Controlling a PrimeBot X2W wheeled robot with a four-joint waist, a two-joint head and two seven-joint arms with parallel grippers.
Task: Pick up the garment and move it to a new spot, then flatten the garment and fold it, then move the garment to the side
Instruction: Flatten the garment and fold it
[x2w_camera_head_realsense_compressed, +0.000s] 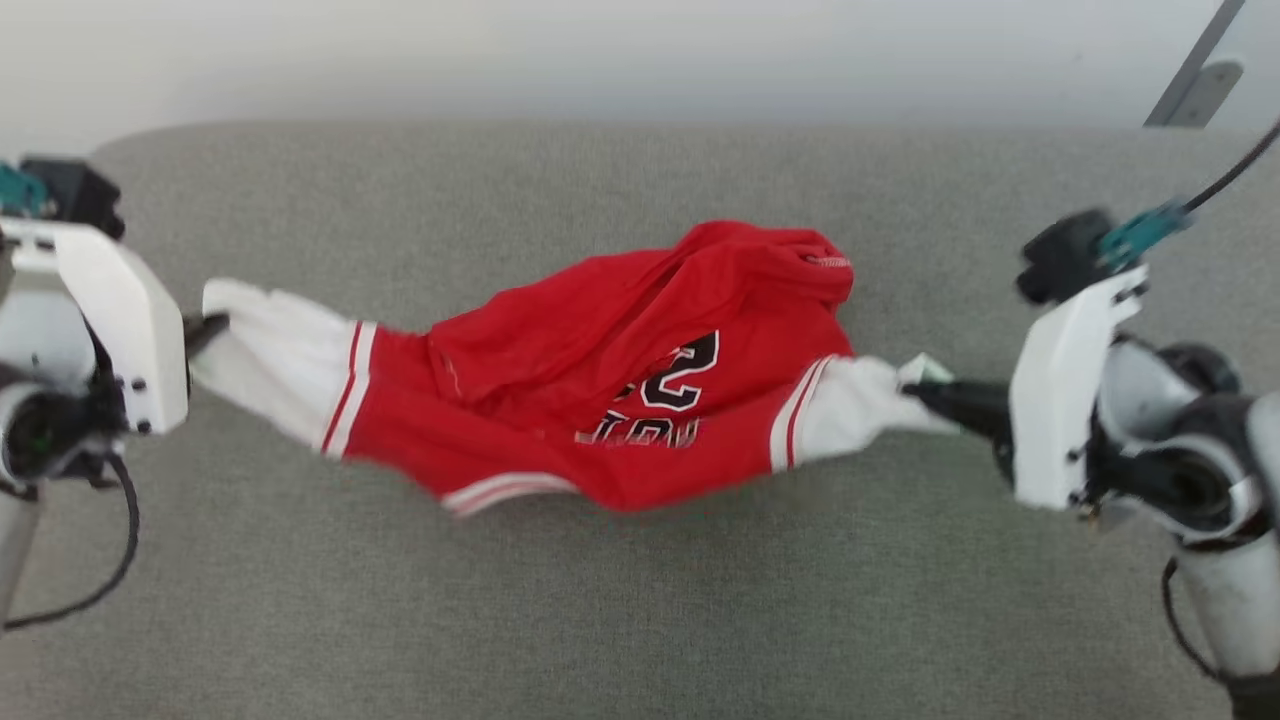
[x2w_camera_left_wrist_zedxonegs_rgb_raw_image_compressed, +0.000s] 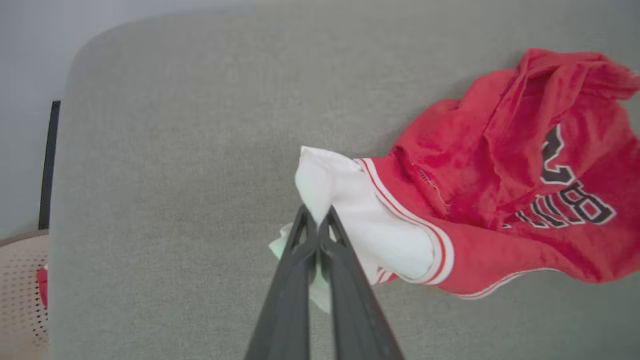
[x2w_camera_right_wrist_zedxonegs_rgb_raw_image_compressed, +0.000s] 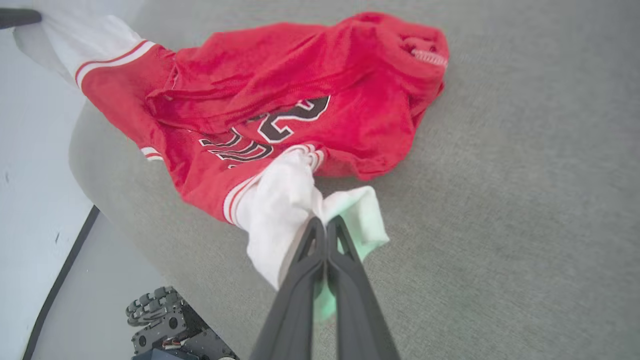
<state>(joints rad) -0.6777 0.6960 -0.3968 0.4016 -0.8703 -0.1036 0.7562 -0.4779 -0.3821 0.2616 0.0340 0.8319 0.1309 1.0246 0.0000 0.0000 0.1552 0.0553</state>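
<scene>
Dark-fingered left gripper (x2w_camera_left_wrist_zedxonegs_rgb_raw_image_compressed: 318, 227) and right gripper (x2w_camera_right_wrist_zedxonegs_rgb_raw_image_compressed: 326, 227) clamp white sleeves (x2w_camera_head_realsense_compressed: 270, 365) of the bunched red jersey garment (x2w_camera_head_realsense_compressed: 620, 400); flattening, folding, moving aside likely remain.

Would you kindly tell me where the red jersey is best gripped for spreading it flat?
Grip the jersey by its left sleeve and right sleeve, each from its own outer side: they stick out past the bunched red body. The left tool and right tool are shut on the sleeve ends that way.
</scene>
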